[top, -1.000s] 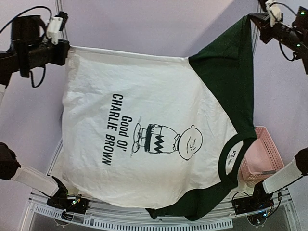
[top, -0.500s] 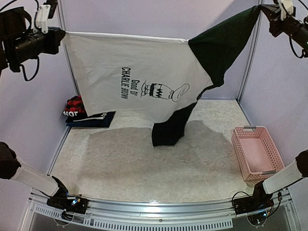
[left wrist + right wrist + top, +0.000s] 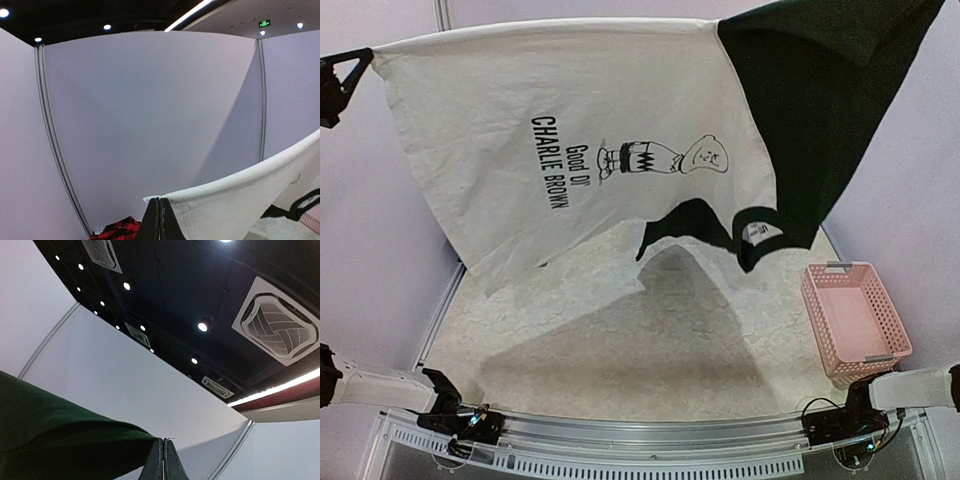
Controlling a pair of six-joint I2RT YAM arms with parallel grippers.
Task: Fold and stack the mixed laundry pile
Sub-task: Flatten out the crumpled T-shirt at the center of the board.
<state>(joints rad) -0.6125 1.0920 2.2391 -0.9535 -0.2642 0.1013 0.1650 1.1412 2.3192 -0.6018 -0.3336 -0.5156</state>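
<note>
Left end effector [image 3: 160, 220] is pressed together on a white hem corner of the Charlie Brown tee [image 3: 570, 110], and my right end effector [image 3: 164, 460] pinches its dark green sleeve [image 3: 60, 425]. The tee hangs in the air between them, spread above the far half of the surface [image 3: 620, 370]. Its long axis runs from the left edge to the right edge, and its lower edge seems clear of the surface. The left arm is nearer the surface, but I judge both must lower together. A red plaid shirt [image 3: 117, 231] shows below my left end effector.
</note>
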